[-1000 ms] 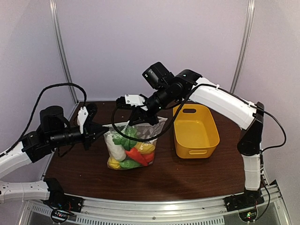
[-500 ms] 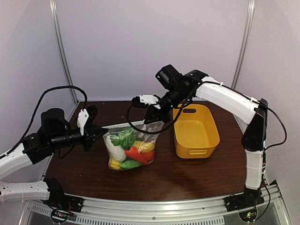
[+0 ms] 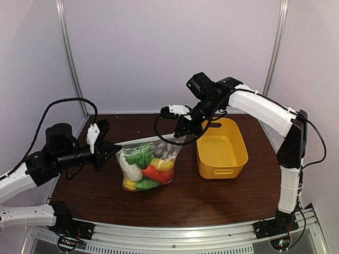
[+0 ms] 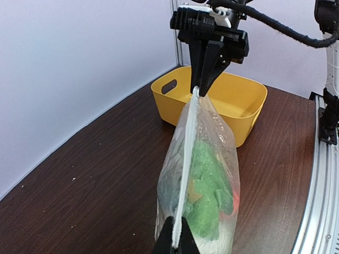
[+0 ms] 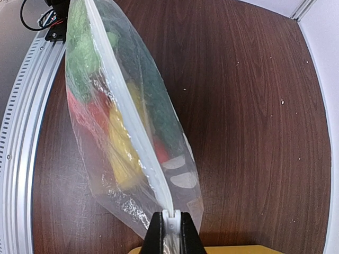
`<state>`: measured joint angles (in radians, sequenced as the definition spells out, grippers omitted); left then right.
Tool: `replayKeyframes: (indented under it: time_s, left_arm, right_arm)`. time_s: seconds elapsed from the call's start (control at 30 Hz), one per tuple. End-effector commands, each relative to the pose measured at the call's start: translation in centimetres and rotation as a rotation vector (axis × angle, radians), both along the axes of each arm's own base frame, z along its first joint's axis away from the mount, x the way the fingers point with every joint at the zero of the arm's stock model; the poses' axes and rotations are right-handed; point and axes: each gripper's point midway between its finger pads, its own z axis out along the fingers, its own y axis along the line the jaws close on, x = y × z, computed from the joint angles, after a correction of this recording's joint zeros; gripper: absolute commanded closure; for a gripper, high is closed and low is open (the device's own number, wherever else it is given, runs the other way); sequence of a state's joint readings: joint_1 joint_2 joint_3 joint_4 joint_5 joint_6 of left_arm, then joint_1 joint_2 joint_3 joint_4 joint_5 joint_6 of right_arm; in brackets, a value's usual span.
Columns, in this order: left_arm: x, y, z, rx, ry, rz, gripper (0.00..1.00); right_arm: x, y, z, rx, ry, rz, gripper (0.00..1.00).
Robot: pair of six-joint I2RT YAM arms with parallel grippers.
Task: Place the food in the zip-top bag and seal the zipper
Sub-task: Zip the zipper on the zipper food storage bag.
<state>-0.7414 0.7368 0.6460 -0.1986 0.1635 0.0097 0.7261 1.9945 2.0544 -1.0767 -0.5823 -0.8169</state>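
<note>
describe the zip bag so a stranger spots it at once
On the dark table, look left of the yellow basket. The zip-top bag is there, its top edge pinched by the left gripper and right gripper: the only clear plastic thing, toy vegetables inside.

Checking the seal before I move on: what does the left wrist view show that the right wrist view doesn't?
Only the left wrist view: the whole yellow plastic basket with its handle slot, and the right gripper seen from outside, shut on the far end of the whitish zipper strip. Only the right wrist view: the white round dots printed on the bag. Both: the clear soft plastic bag holding green toy vegetables, its zipper strip stretched between the right gripper and the left gripper, shut on the other end, above the dark wooden table.
</note>
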Motion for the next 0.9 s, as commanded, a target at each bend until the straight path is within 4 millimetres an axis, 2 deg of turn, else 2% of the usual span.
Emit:
replayKeyframes:
  time_s: [0.0,0.33,0.87]
  left_arm:
    - [0.4,0.3,1.6,-0.043,-0.059,0.026,1.0]
    - [0.3,0.5,1.6,-0.044,-0.061,0.031,1.0]
    - [0.4,0.4,1.4,-0.041,-0.056,0.029,1.0]
  right_arm:
    - [1.5,-3.8,0.0,-0.086,-0.034,-0.088,1.0]
    - [1.8,-5.1,-0.4,-0.112,-0.022,-0.103,1.0]
    - [2.0,-5.9,-0.2,-0.11,-0.015,-0.113,1.0]
